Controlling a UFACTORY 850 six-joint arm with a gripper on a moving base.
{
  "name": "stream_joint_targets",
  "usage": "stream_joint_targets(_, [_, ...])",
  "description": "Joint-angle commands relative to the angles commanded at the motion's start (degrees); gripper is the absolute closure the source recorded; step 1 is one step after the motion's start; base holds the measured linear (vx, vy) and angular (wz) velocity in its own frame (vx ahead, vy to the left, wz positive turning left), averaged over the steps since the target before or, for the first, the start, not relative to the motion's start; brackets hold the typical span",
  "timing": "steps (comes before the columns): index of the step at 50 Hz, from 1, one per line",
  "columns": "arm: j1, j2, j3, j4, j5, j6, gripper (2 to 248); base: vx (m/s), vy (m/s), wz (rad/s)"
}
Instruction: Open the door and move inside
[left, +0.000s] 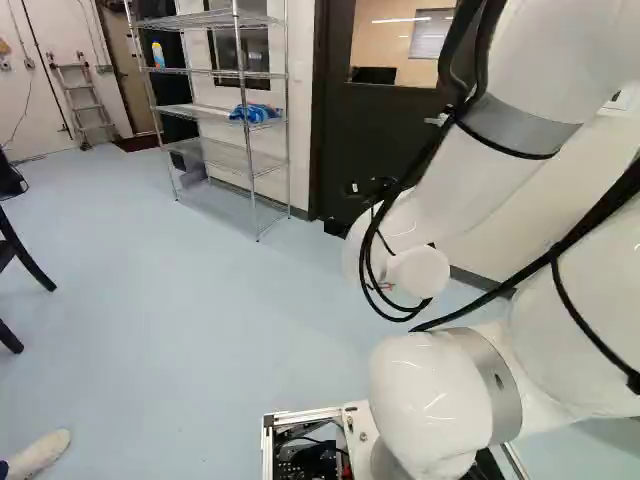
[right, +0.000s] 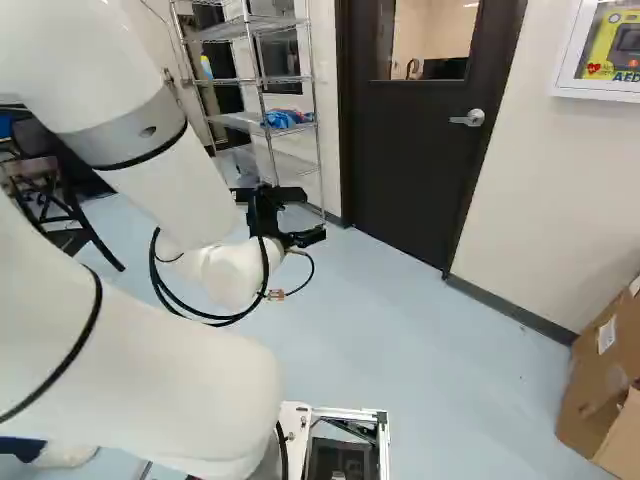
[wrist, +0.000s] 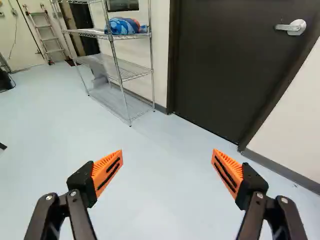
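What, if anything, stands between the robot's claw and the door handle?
Nothing visible. From the open gripper, the wrist view shows an unbroken line to the handle on the closed door. The wire shelving stands beside the door, on the side away from the handle.

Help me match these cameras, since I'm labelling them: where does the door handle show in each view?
Left base view: the door handle is near the top, right of the middle, beside black cables.
Right base view: upper right, on the dark door, below its window.
Wrist view: ahead of the gripper, near the door edge farther from the shelf.
Shared landmark: the wire shelf.
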Motion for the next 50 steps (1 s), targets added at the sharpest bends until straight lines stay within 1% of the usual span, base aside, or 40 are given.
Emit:
stream_joint_targets(30, [0.0, 0.0, 0.0, 0.0, 0.0, 0.0, 3, 0.185, 0.056, -0.026])
stream_joint_targets(50, [0.0, 0.0, 0.0, 0.0, 0.0, 0.0, 3, 0.189, 0.036, -0.193])
